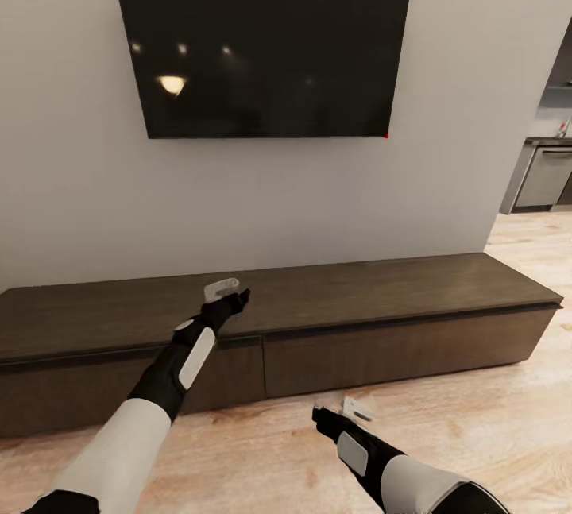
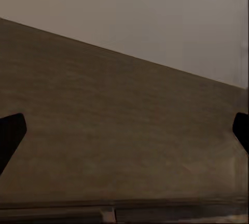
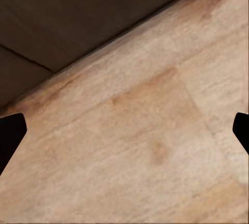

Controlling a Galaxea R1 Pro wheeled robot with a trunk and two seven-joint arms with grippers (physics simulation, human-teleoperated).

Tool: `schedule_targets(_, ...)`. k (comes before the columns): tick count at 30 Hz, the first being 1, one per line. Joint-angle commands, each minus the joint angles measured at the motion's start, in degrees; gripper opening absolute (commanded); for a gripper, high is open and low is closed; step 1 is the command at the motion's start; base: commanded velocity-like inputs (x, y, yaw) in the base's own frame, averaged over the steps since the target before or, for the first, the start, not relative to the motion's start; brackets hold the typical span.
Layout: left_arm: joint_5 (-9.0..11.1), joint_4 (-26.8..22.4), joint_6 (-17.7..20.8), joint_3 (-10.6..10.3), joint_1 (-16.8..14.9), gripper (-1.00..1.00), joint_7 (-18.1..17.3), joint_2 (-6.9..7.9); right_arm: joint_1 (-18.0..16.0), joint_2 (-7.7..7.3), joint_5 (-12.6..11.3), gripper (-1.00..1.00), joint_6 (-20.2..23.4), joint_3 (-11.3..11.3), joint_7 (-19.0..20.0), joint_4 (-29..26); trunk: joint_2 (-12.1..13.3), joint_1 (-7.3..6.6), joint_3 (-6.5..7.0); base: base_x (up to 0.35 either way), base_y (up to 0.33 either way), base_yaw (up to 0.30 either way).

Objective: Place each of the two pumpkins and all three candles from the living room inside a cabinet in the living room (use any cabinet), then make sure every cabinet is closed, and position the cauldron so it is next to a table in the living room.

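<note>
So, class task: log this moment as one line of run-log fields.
scene: facing cabinet under TV | drawers: look shut | left gripper: open, over cabinet top | right gripper: open, empty, above floor

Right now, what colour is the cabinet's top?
Dark brown wood grain, like the cabinet's closed drawer fronts. The head view shows it best.

Both arms wear white upper sleeves, black forearms with pale grey oval panels, and black wrists.
</note>
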Motion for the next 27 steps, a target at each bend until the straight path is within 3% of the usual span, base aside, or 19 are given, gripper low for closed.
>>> schedule_targets(1, 1.0, -2.2, 1.6, -0.1, 0.5, 1.00, 0.4, 0.07, -0.1, 0.01, -1.3, 1.00, 0.9, 0.5, -0.2, 0.0, 0.0, -0.01, -0.06, 0.000, 0.000, 0.000)
schedule_targets(3, 1.9, -8.9, 6.0, -0.1, 2.6, 1.00, 0.4, 0.15, -0.3, 0.01, -4.0, 1.00, 4.4, 0.5, -0.2, 0.0, 0.0, -0.01, -0.06, 0.000, 0.000, 0.000)
schedule_targets(5, 2.1, -11.7, 7.7, -0.1, 3.3, 1.00, 0.4, 0.21, -0.5, 0.01, -5.0, 1.00, 5.4, 0.5, -0.2, 0.0, 0.0, -0.01, -0.06, 0.000, 0.000, 0.000)
schedule_targets(6, 2.5, -17.9, 11.2, -0.1, 4.9, 1.00, 0.4, 0.27, -0.8, 0.01, -7.8, 1.00, 6.6, 0.5, 0.1, -0.1, 0.0, -0.01, -0.06, 0.000, 0.000, 0.000)
schedule_targets(8, 3.0, -23.1, 14.3, -0.1, 6.3, 1.00, 0.4, 0.27, -0.9, 0.01, -10.5, 1.00, 7.0, 0.5, 0.8, -0.3, 0.0, -0.01, -0.06, 0.000, 0.000, 0.000)
schedule_targets(10, 4.5, -28.5, 18.1, -0.1, 7.7, 1.00, 0.4, 0.29, -0.9, -0.06, -13.1, 1.00, 7.2, 0.5, 3.1, -0.6, 0.0, -0.01, -0.06, 0.000, 0.000, 0.000)
schedule_targets(11, 6.4, -31.9, 20.9, 0.0, 8.8, 1.00, 0.4, 0.29, -0.9, -0.49, -14.9, 1.00, 7.4, 0.5, 5.4, -0.8, 0.0, -0.01, -0.06, 0.000, 0.000, 0.000)
schedule_targets(13, 7.8, -33.6, 22.4, 0.1, 9.3, 1.00, 0.4, 0.30, -0.9, -0.95, -16.1, 1.00, 7.6, 0.5, 6.5, -0.8, 0.0, -0.01, -0.06, 0.000, 0.000, 0.000)
schedule_targets(16, 11.3, -36.0, 25.3, 0.9, 10.0, 1.00, 0.4, 0.30, -1.1, -1.77, -21.0, 1.00, 11.3, 0.5, 8.6, -0.9, 0.0, -0.01, -0.06, 0.000, 0.000, 0.000)
schedule_targets(21, 14.7, -36.7, 26.9, 1.1, 10.2, 1.00, 0.3, 0.84, -1.2, -2.76, -25.5, 1.00, 16.0, 0.5, 12.2, -0.9, 0.0, -0.01, -0.06, 0.000, 0.000, 0.000)
schedule_targets(23, 17.0, -36.7, 27.1, 1.2, 10.2, 1.00, -0.7, 1.24, -1.2, -4.08, -28.4, 1.00, 16.7, 0.4, 14.9, -0.7, 0.0, -0.01, -0.06, 0.000, 0.000, 0.000)
schedule_targets(27, 20.0, -36.8, 27.2, 1.5, 10.2, 1.00, -4.2, 1.44, -1.2, -4.92, -36.2, 1.00, 17.0, 0.3, 18.6, -0.6, 0.0, -0.01, -0.06, 0.000, 0.000, 0.000)
